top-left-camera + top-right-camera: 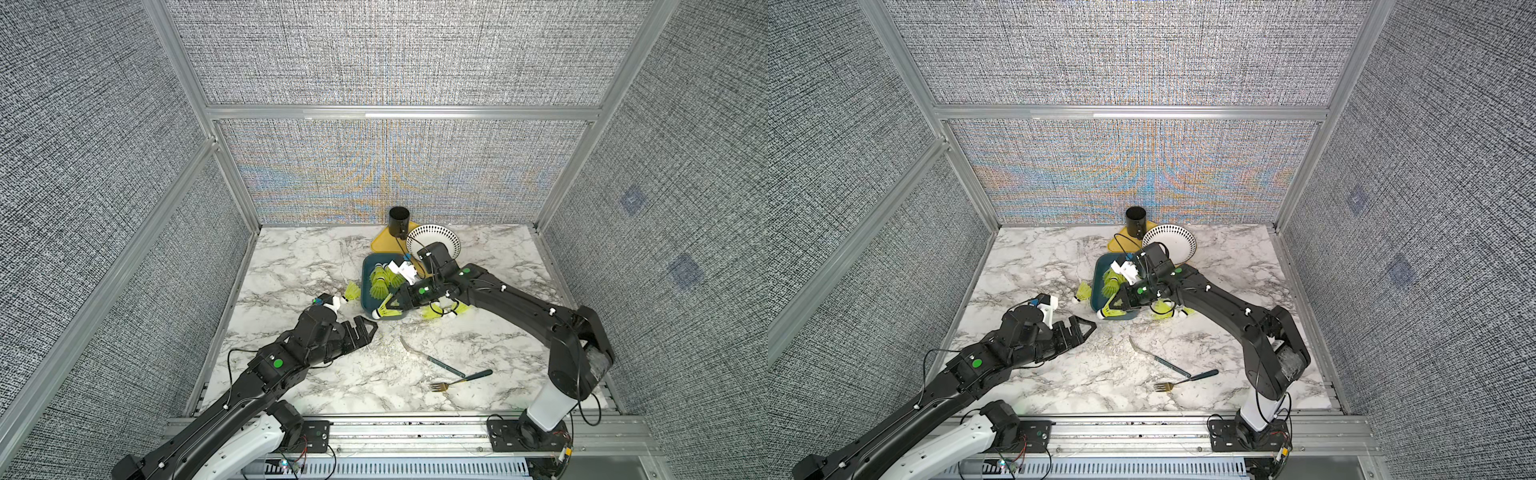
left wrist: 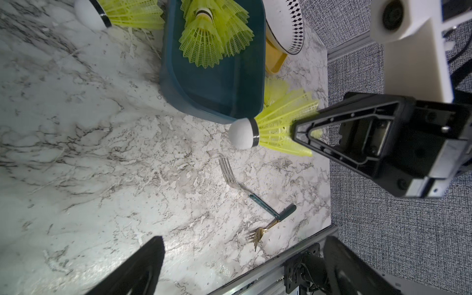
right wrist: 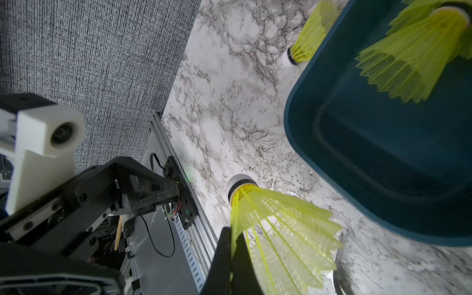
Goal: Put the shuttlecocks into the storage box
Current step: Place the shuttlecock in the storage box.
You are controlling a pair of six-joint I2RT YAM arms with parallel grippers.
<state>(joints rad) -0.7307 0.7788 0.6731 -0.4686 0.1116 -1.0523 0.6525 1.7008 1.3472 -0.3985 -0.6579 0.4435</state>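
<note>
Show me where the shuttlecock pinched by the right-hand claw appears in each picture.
Top view: held shuttlecock at the blue box's near corner.
Top view: same corner.
Left wrist: between box corner and silver fork, at.
Right wrist: close up, beside the box.
Shared landmark: the blue box.

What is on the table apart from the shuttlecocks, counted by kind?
Forks: 2
Bowl: 1
Black cup: 1
Yellow tray: 1
Storage box: 1
Total: 6
</note>
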